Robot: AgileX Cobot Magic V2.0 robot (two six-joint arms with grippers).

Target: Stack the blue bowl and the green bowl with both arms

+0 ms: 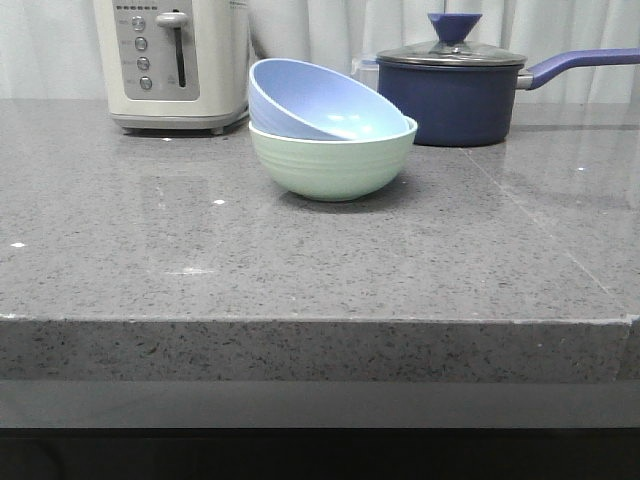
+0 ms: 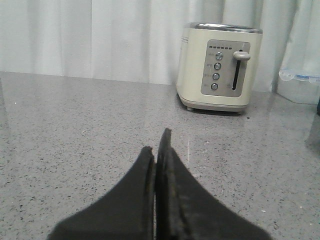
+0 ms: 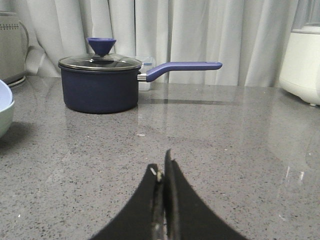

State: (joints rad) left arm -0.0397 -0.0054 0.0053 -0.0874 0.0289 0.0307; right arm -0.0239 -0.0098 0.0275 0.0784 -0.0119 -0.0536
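Item: blue bowl [image 1: 320, 100]. Sits inside the green bowl [image 1: 335, 160], tilted, its rim raised toward the toaster [image 1: 172, 62] side and low toward the saucepan [image 1: 455, 92]. Not nested flat.

Item: green bowl. Upright on the grey speckled counter [image 1: 300, 270], mid-table, between toaster and lidded navy saucepan, apart from both.

Item: left gripper [image 2: 156, 150]. Fingers pressed together, holding nothing, low over bare counter, facing the toaster.

Item: right gripper [image 3: 162, 172]. Fingers likewise closed and empty, facing the saucepan; the bowl edge [image 3: 5, 107] shows at the margin of its view.

Status, judged: stack made, though crooked.

Risks, judged: the tilted blue bowl may rock or slide if the counter is jolted. Any correcting nudge from a closed gripper could push the pair toward the saucepan, or tip the blue bowl out over the low rim.
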